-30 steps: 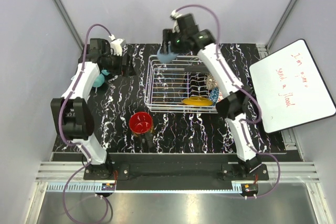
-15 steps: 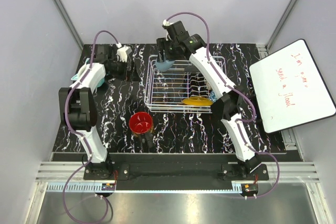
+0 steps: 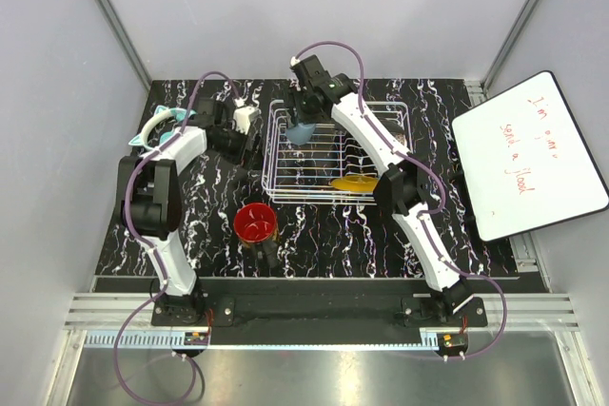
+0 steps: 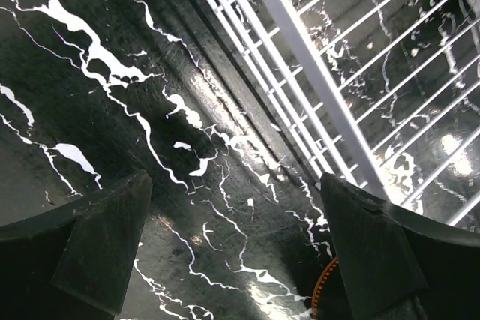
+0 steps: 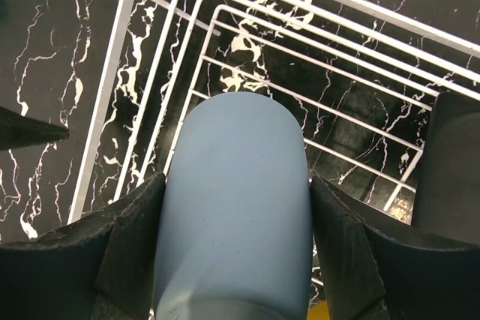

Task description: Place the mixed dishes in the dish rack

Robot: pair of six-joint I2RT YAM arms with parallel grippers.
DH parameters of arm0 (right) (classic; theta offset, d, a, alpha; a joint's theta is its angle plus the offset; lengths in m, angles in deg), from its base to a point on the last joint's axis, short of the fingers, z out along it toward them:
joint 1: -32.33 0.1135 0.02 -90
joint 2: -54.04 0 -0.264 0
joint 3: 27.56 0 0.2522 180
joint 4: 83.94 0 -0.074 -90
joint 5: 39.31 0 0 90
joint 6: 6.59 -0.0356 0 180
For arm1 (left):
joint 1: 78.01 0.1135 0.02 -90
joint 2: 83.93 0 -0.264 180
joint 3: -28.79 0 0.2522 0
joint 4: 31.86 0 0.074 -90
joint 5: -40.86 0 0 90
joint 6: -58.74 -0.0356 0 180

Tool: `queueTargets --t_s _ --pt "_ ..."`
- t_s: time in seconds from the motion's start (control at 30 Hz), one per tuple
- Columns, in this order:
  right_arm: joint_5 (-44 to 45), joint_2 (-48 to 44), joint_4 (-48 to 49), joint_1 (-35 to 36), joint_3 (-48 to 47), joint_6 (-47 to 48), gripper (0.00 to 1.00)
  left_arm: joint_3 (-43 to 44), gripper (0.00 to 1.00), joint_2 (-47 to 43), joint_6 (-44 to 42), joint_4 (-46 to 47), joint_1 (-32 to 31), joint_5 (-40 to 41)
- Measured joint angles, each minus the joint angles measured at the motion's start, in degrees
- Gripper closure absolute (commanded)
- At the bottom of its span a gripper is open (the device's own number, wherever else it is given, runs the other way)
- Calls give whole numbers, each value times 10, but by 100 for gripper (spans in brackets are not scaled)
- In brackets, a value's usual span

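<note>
My right gripper [image 3: 304,119] is shut on the light blue cup [image 3: 303,133] and holds it over the far left corner of the white wire dish rack [image 3: 285,173]. In the right wrist view the cup [image 5: 240,148] fills the gap of the gripper [image 5: 236,185], with rack wires [image 5: 172,58] below. My left gripper [image 3: 249,143] is open and empty just left of the rack; its view shows open jaws [image 4: 240,260] over the table beside the rack's wall [image 4: 322,73]. The dark mug with red inside [image 3: 255,223] stands in front of the rack. The mustard-yellow plate [image 3: 357,183] lies in the rack. The bowl and square plate are partly hidden.
A teal object [image 3: 155,127] lies at the table's far left behind the left arm. A whiteboard [image 3: 528,154] with red writing leans at the right edge. The table top [image 3: 209,197] is black marble with white veins. Grey walls close in the back and sides.
My right gripper has brought the cup nearer and lower, from beyond the rack's far edge to over its far left corner. My left gripper has swung right, away from the teal object, up to the rack's side.
</note>
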Motion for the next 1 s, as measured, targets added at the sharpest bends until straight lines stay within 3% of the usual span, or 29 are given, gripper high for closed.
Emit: queueTargets --t_s 0.4,1.0 --pt "9 0 1 0 8 2 100 -61 1 -36 -63 -18 -21 -31" --pt "8 40 0 -3 11 -5 100 -27 1 -44 -143 -128 -34 -85"
